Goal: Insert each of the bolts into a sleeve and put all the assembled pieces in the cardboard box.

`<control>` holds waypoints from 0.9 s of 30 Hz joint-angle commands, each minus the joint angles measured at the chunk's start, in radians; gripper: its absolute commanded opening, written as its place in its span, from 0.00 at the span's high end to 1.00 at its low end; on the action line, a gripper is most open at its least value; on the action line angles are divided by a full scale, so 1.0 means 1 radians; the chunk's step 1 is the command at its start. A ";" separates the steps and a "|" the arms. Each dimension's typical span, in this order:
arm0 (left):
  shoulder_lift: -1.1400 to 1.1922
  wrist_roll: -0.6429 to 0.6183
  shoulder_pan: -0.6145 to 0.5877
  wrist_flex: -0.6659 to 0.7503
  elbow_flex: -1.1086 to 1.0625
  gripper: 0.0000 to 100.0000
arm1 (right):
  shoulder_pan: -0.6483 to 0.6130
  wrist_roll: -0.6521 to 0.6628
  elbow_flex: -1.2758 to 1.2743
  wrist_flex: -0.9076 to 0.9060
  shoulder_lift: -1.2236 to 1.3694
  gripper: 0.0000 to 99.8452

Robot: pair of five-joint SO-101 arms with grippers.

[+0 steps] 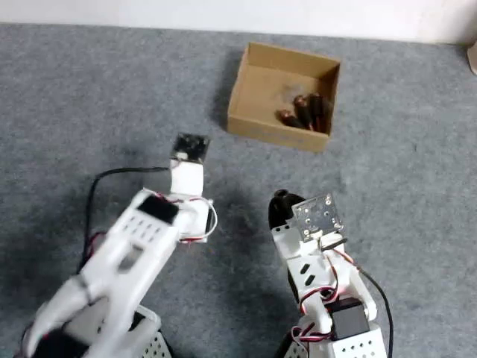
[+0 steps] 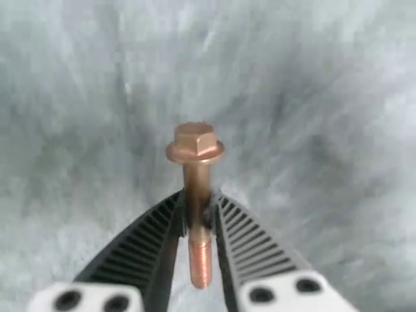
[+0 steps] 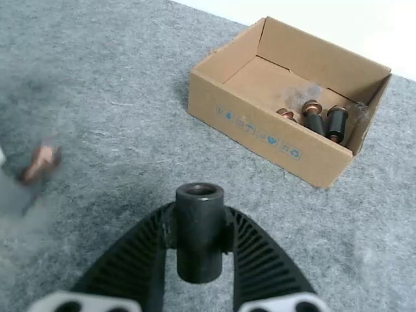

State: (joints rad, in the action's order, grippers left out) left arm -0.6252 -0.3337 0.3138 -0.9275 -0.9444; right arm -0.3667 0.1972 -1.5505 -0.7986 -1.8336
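Observation:
A copper bolt with a hex flange head is clamped by its shank in my left gripper, held above the grey carpet. My right gripper is shut on a black sleeve, whose open end faces outward. From above, the left arm stands left of centre and the right arm's sleeve sits to its right. The cardboard box lies beyond both, holding three assembled bolt-and-sleeve pieces; these pieces lie by the box's near wall, toward its right end. The left arm's bolt shows blurred off to the side.
Grey carpet covers the table, with a white wall edge along the far side. A black cable loops beside the left arm.

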 commanded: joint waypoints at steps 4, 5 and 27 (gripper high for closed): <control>-0.424 -0.008 -0.010 0.081 0.027 0.99 | 0.002 -0.006 0.007 0.042 -0.004 1.00; -0.469 -0.008 -0.012 0.123 0.002 0.99 | 0.002 -0.006 0.007 0.042 -0.004 1.00; -1.101 -0.367 0.183 0.796 -0.690 0.99 | -0.062 -0.005 0.004 0.042 -0.004 1.00</control>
State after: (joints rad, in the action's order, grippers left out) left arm -1.6732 -0.6928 0.4442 -0.1926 -1.6057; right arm -0.4173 0.1972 -1.5505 -0.7986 -1.8336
